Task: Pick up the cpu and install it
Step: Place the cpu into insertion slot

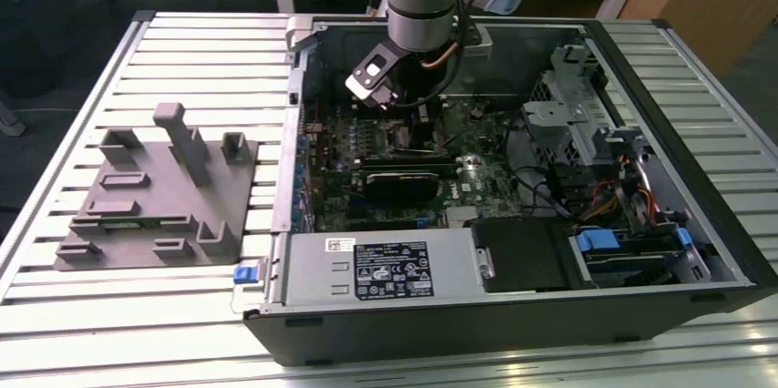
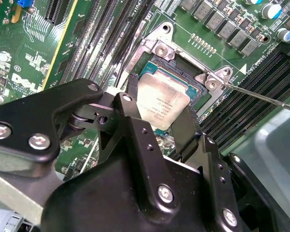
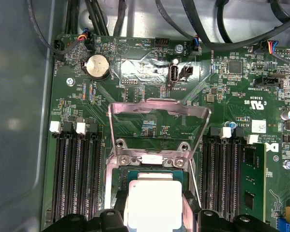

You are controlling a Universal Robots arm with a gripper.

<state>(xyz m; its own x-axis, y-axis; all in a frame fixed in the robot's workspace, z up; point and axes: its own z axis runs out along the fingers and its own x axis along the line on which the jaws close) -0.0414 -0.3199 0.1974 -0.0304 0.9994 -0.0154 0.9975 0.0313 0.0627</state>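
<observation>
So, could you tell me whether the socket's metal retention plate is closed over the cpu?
No, in the first wrist view the retention plate is flipped open, leaving the cpu uncovered.

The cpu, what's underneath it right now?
The open motherboard socket lies below the cpu, visible around its edges. The cpu covers the socket's contacts, so whether it is seated cannot be told.

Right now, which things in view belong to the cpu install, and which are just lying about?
Job in hand: the cpu, held in the gripper; the socket under it; the load plate, raised open.

Lying about: grey fixture beside the case; labelled power supply; coin battery; memory slots; cables.
</observation>
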